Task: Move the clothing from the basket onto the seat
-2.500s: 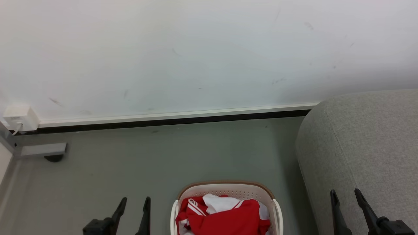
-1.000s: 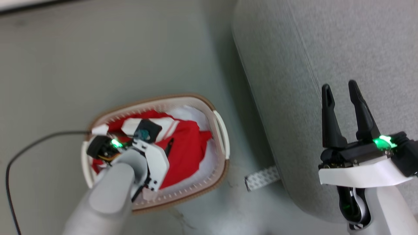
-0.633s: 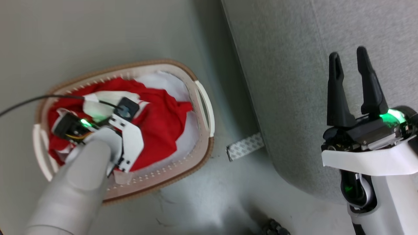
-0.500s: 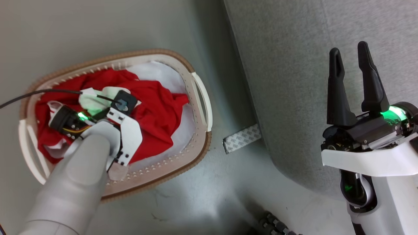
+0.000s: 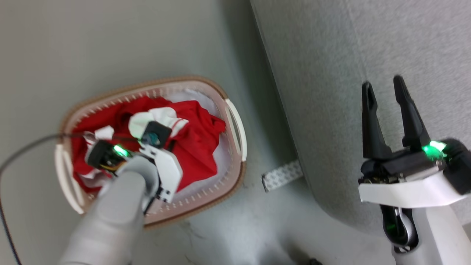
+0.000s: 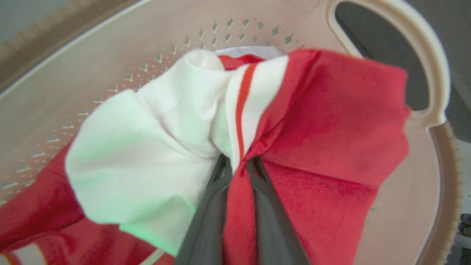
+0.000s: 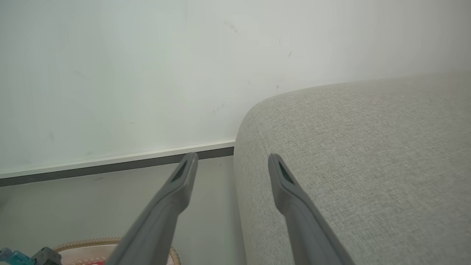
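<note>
Head view: the basket is an oval of cream plastic with perforated walls and a brown woven-look rim; it stands on the smooth grey-green floor, just beside the seat, a broad, rounded mass of light-grey, finely textured upholstery. The clothing lies crumpled inside the basket, soft red fabric with white panels, over a pale liner cloth; the pale left forearm reaches down into it, its wrist housing covering the middle of the heap, and a thin black cable crosses the basket's left rim. A short patterned strip lies on the floor between basket and seat. The right gripper shows in front of the seat's fabric, its two long dark fingers parted with nothing between them.

Left wrist view: the left gripper is clamped on a fold of the red clothing, which runs down between the two dark fingers; a bunched white panel with a thin red stripe rises just past the tips; behind it curve the basket's wall, with small diamond-shaped holes, and a handle slot at upper right.

Right wrist view: the spread fingers frame the seat's rounded corner; a scuffed white wall and a dark-edged skirting lie beyond; the basket's woven rim shows at the lower left.
</note>
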